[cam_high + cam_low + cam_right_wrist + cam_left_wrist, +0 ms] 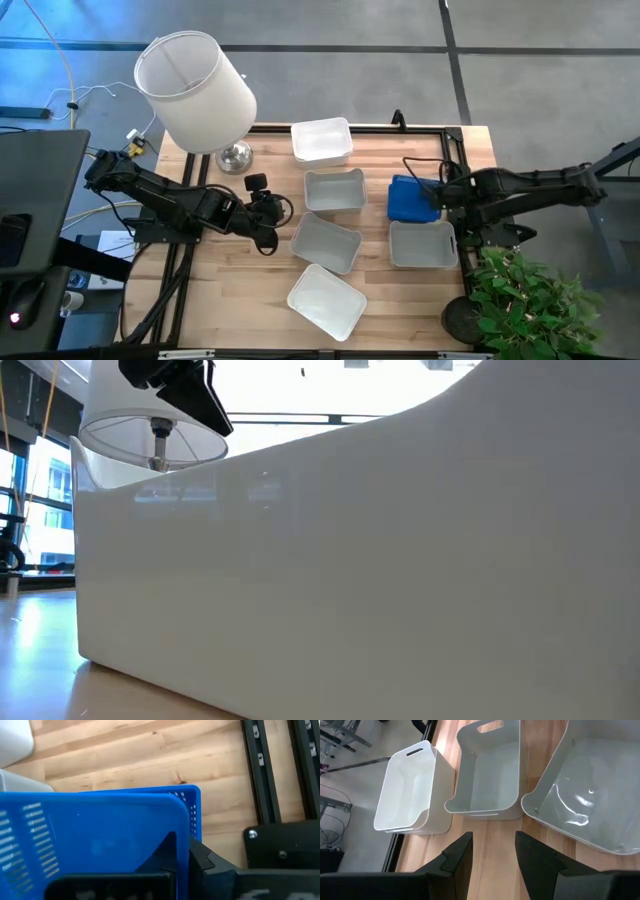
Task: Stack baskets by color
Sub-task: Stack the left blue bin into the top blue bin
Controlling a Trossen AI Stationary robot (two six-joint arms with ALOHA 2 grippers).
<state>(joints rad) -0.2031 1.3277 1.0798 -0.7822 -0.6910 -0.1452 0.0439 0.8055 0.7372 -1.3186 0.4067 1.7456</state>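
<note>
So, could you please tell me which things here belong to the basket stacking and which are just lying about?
Job:
- blue baskets, gripped by the right gripper
- white baskets
- left gripper, open, empty

Lying about:
- lamp
- plant

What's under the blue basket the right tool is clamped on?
Another blue basket shows just beyond the held blue basket, apparently nested below. Right tool grips the rim. How many lie beneath is hidden.
</note>
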